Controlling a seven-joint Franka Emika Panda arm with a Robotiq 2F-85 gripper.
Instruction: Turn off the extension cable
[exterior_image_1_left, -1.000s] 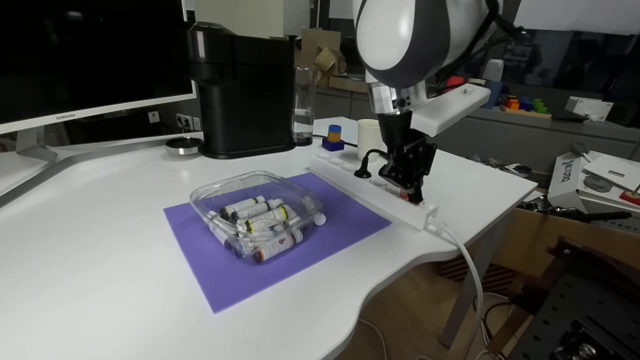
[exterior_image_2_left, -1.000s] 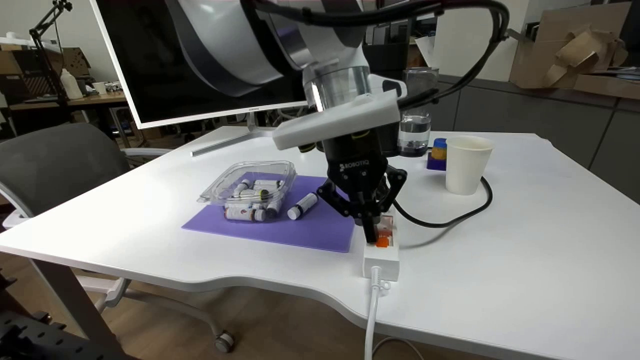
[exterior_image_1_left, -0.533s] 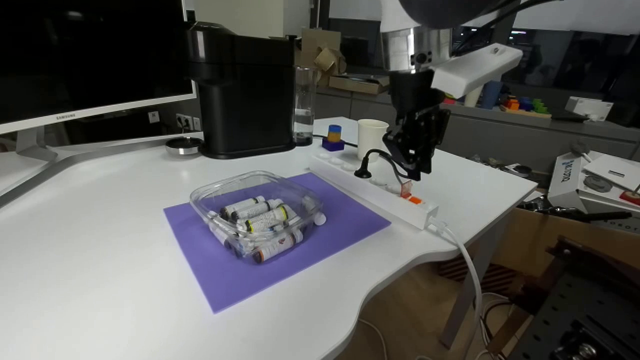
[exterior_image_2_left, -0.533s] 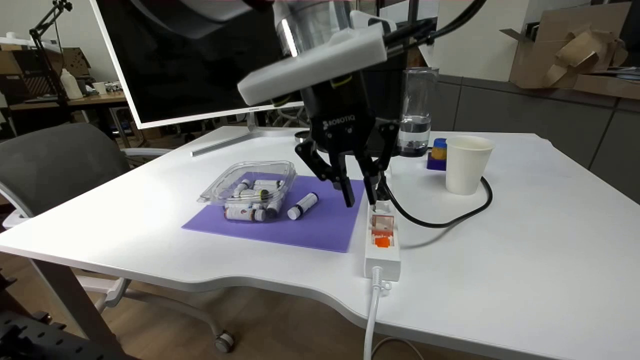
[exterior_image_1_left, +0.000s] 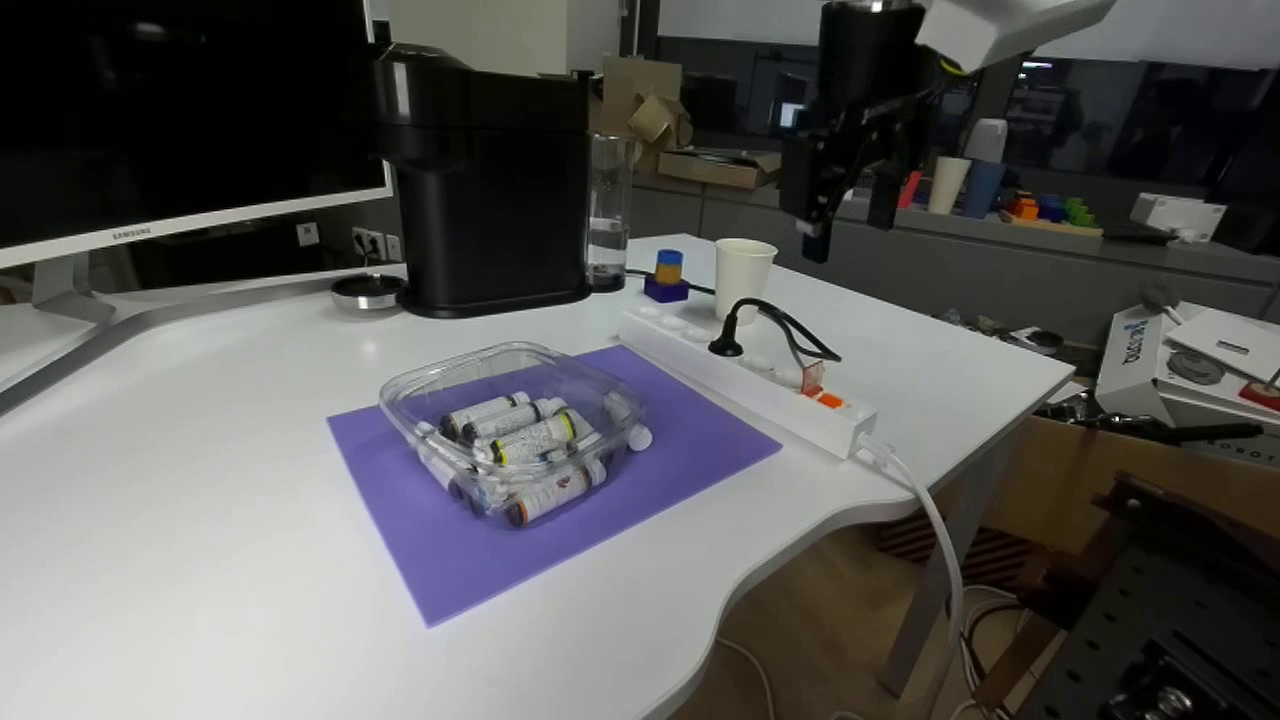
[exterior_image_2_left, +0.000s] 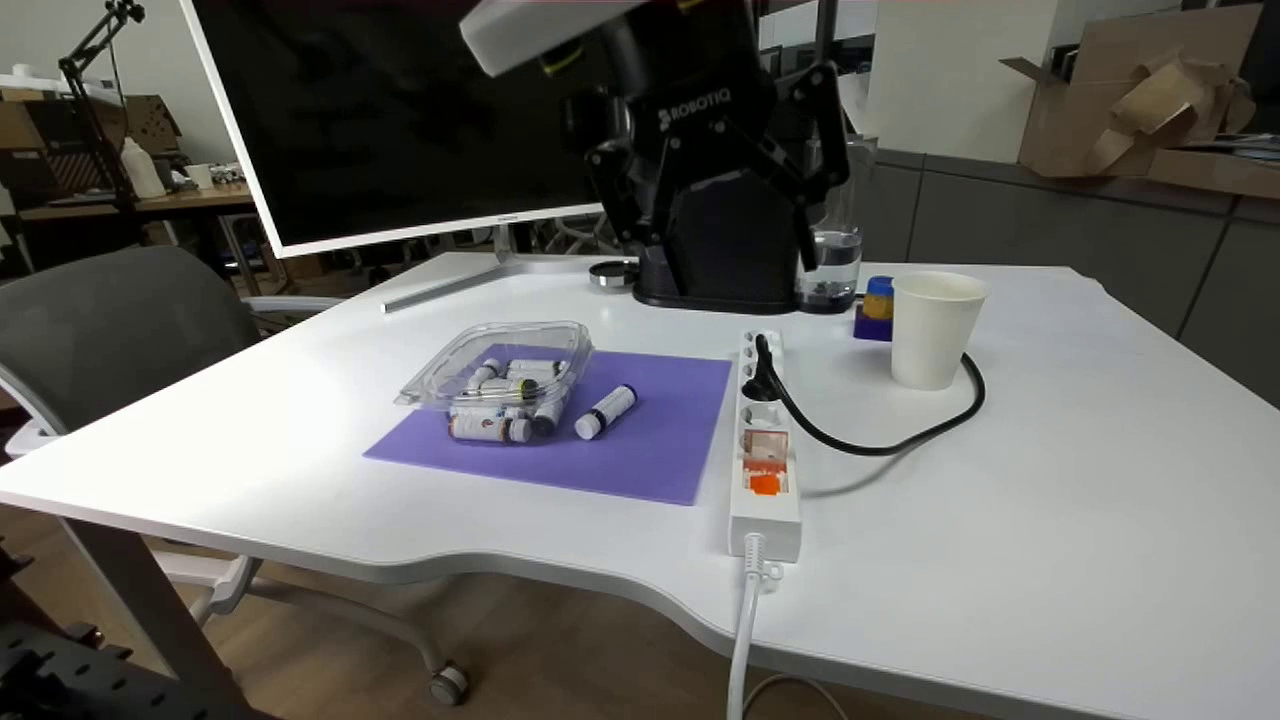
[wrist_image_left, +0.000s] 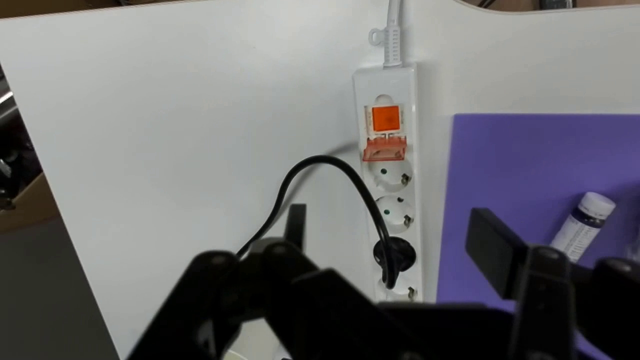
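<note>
Well, the gripper (exterior_image_2_left: 744, 270) hangs jaws apart; the strip (exterior_image_1_left: 740, 388), ending near an edge of the table (exterior_image_2_left: 1000, 560), looks light, stiff, slippery: best pressed at its switch (wrist_image_left: 386, 118).

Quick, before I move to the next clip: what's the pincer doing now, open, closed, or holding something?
Pincer: open, holding nothing, hanging clear of the white power strip.

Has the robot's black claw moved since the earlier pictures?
Yes, upward. In an exterior view, the gripper reached down past the white cup to the power strip a second ago; now its lower end appears roughly level with the cup's rim.
</note>
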